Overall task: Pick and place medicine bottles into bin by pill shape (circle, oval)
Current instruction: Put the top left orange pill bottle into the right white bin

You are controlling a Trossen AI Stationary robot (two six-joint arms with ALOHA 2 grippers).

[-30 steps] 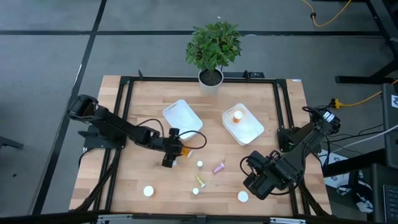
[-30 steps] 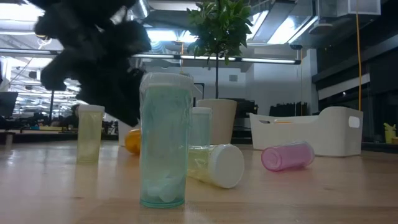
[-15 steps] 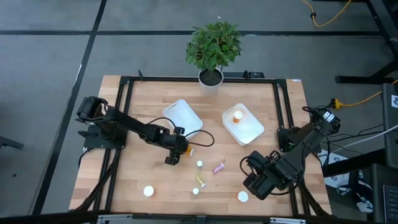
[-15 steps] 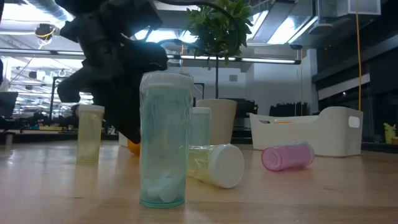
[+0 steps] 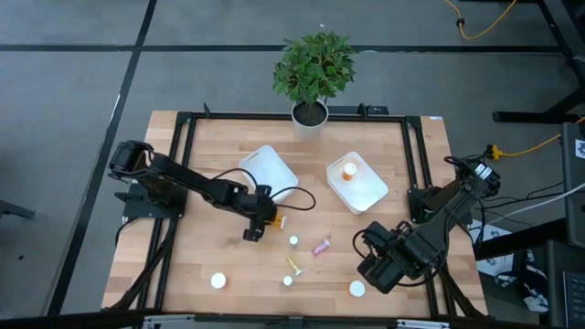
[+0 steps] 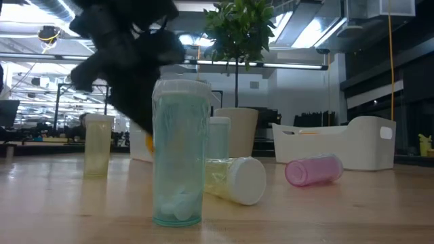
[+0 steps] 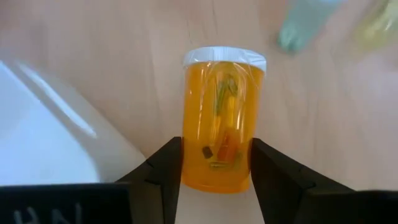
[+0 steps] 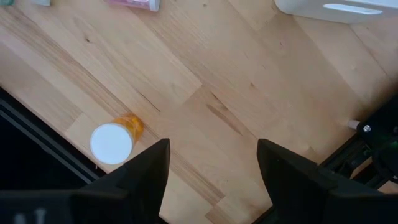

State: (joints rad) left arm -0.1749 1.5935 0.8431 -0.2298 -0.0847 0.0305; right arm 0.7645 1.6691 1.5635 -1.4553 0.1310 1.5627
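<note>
Orange plastic fills the left wrist view: an orange bottle with a white cap sits between the left gripper's 2 fingers, which press its sides, so the jaws are closed on it. From above, that gripper hangs over the middle of the table, just beside the near corner of the left bin. In the low view the dark gripper body hides most of the bottle and only a sliver of orange shows, so I cannot tell whether it has left the wood.

To do this step well, I would keep the squeeze firm but even, since the smooth round body could twist or slip out. Lift straight up before travelling, so the base clears the bin's rim and the nearby teal bottle is not knocked. What lies inside looks long rather than round, though it is too small to be sure; read the pill shape before choosing a bin.

Farther along, a yellow-green bottle and a pink bottle lie on their sides. The right bin already holds 1 orange-bodied bottle.

At the table's right edge the right gripper waits, jaws apart and holding nothing, over bare wood near a capped bottle.
</note>
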